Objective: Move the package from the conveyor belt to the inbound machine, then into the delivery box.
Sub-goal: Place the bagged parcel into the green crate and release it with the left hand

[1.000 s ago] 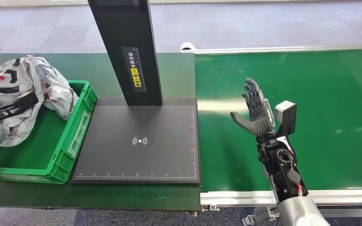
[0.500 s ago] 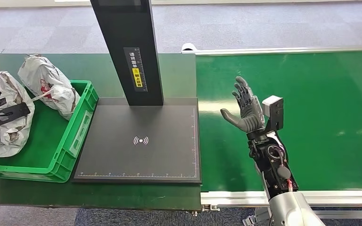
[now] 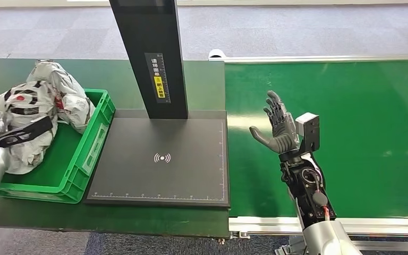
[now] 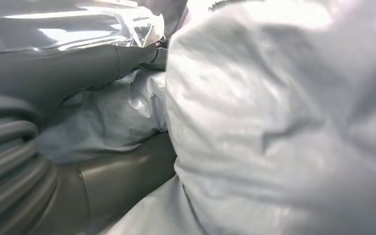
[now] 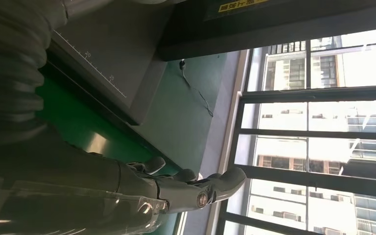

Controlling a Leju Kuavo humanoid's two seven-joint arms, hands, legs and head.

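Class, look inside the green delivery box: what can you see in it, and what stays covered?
The green box holds a crumpled white package. The left hand grips a second package over the box. Both hide much of its floor.

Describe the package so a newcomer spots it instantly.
Start at the tall black scanner column; left of its flat platform sits a green crate. The package hangs over the crate, a crumpled white bag with red and black print, held by the left hand.
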